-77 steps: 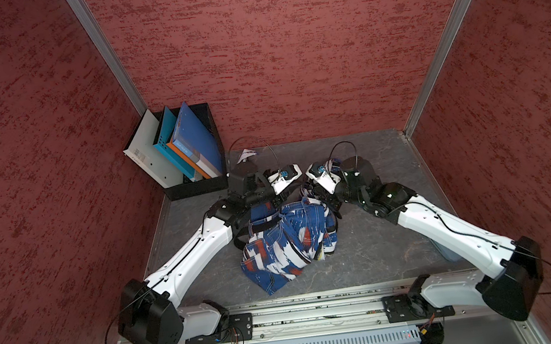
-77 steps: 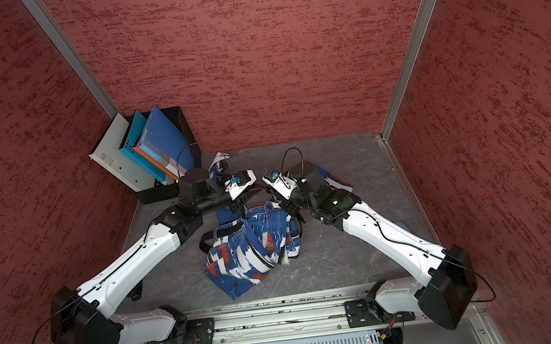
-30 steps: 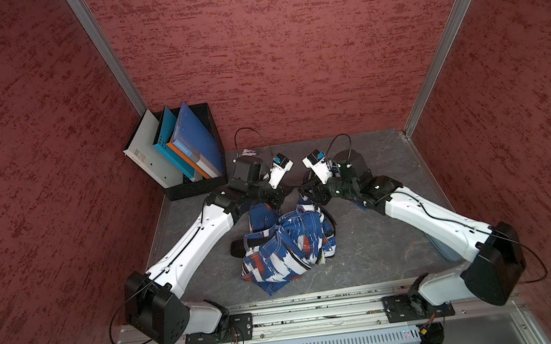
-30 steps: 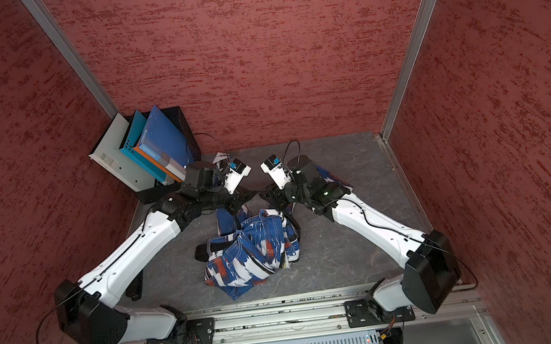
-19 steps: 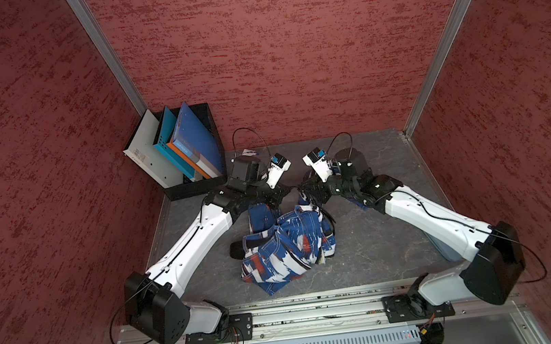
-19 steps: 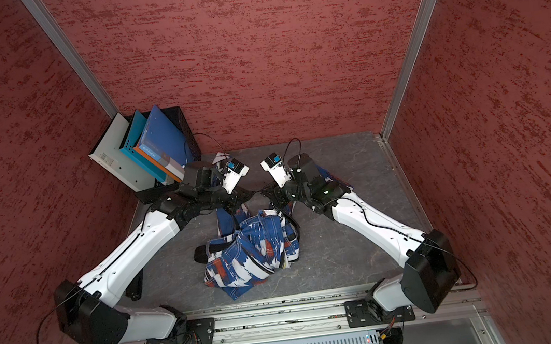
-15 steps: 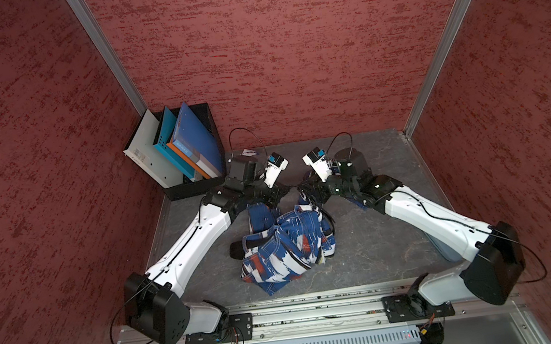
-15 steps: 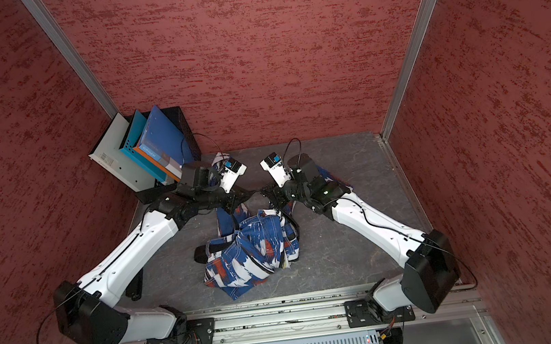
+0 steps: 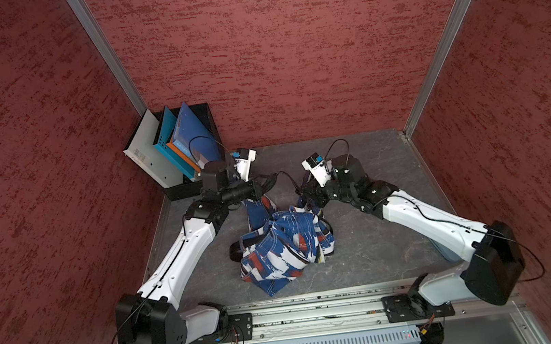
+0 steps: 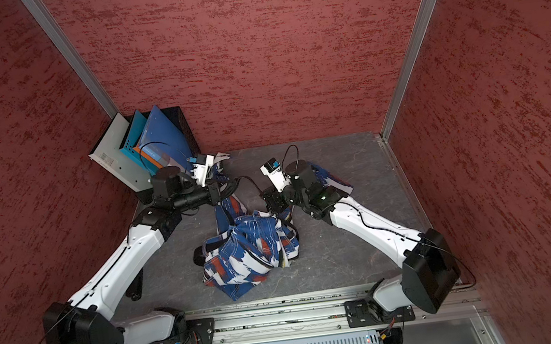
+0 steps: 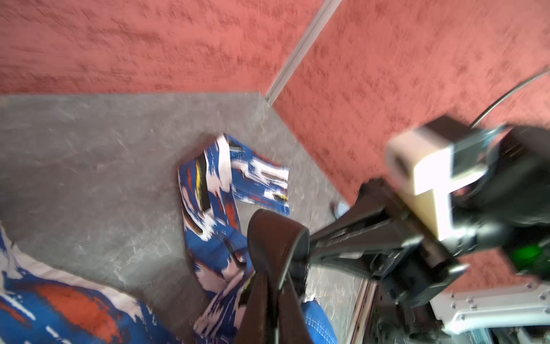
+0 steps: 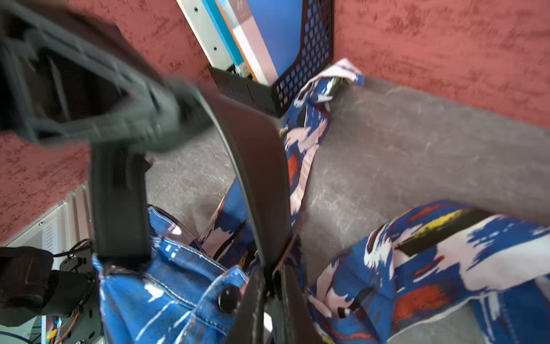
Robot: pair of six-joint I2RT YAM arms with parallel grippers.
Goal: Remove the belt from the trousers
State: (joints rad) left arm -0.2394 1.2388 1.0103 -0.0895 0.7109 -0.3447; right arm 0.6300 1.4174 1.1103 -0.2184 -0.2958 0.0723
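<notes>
In right wrist view, belt (image 12: 259,166) arching, button (image 12: 229,295) unseen overhead

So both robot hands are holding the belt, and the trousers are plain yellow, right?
No, the trousers are not plain yellow: they are blue with white and red patches, as both top views show. Nor do both hands hold the belt: the left gripper pinches it, but the right gripper is part open around it.

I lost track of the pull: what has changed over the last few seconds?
The left hand swung away from the right hand toward the file rack, drawing out the belt that it grips. The right hand barely moved; the trousers heap and the rack stayed put.
</notes>
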